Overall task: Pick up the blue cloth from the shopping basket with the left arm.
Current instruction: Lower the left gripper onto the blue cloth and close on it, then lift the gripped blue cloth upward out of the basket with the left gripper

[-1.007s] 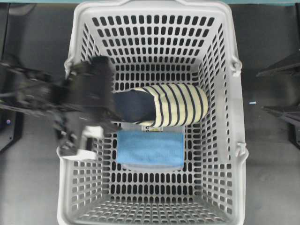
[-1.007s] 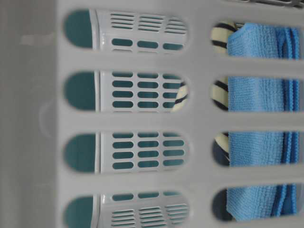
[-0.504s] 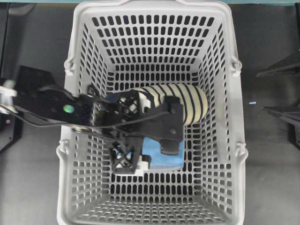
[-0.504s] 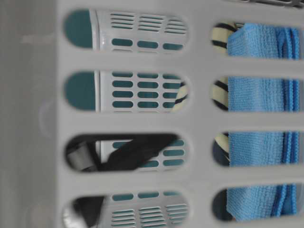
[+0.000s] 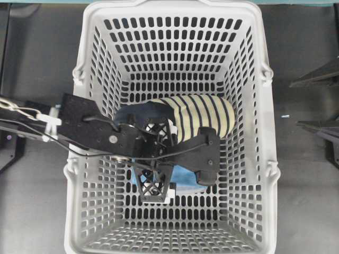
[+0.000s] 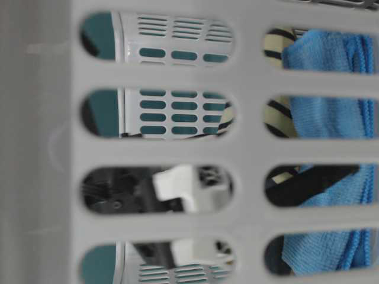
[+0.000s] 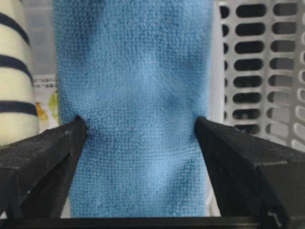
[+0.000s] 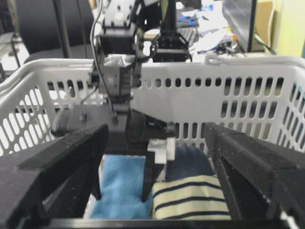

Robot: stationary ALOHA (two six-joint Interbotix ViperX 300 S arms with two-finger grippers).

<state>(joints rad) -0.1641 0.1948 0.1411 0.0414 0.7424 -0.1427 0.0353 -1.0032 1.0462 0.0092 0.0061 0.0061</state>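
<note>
The blue cloth [image 7: 133,95] lies on a clear plastic box in the shopping basket [image 5: 254,32], beside a striped slipper [image 5: 204,119]. My left gripper [image 7: 140,126] has reached down into the basket and stands open astride the cloth. Its two black fingertips [image 7: 52,148] touch the cloth's opposite edges, and the fabric dents slightly there. From overhead the left gripper [image 5: 156,164] covers most of the cloth [image 5: 183,176]. The table-level view shows the cloth [image 6: 320,112] through the wall slots. My right gripper [image 8: 155,131] stays open outside the basket, with nothing between its fingers.
The cream-and-navy slipper [image 8: 190,198] lies right against the cloth's long side, next to one left finger. The basket's slotted walls [image 7: 267,71] rise on all sides. Dark tabletop [image 5: 37,63] surrounds the basket.
The left arm swung from the basket's left rim into the basket and came down over the cloth, its jaws spreading wide. The cloth's edge now looks slightly rumpled. The right gripper has not moved.
</note>
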